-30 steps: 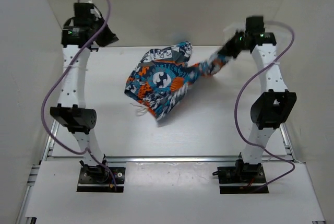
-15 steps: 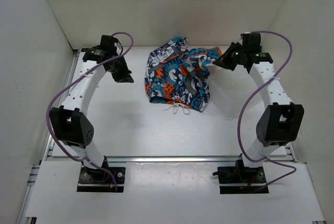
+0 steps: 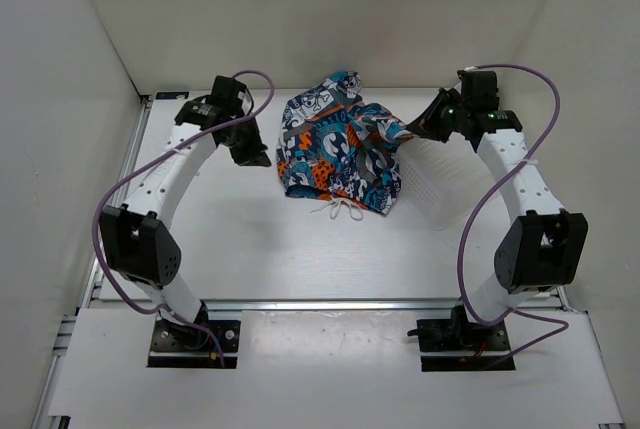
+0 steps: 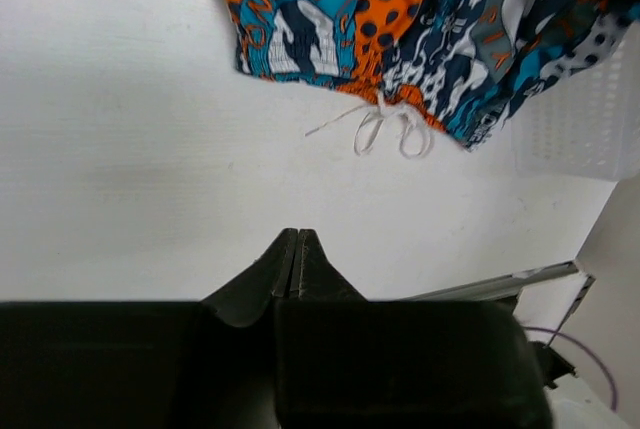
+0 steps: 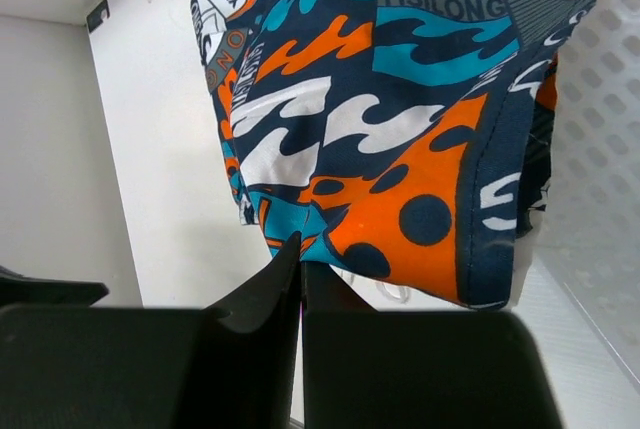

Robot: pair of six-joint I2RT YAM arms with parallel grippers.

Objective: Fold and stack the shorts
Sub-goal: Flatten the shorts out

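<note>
**Ana:** Since a second ago the left gripper (image 3: pixel 250 152) has swung in toward the basket (image 3: pixel 440 184), and the shorts (image 3: pixel 335 149) have been dragged up against it. How do the claws stand?

**Ben:** Both are pinched shut. The left one holds nothing. The right gripper (image 3: pixel 425 127) hangs over the basket's far left corner with the shorts' hem at its tips, seemingly caught there.

**Ana:** And the shorts?

**Ben:** They lie bunched just left of the basket, their right edge touching its rim. Their long axis seems to run alongside the basket's left wall, with the drawstring (image 3: pixel 345 211) toward the basket's near end.

**Ana:** Which arm is nearer?

**Ben:** The right, already at the fabric. The left sits beyond the shorts from the basket, just beside their edge but apart from them.

**Ana:** Anything in the way?

**Ben:** Only the basket, which probably crowds any spreading toward that side. The left claw would have to open before it can take hold.
</note>
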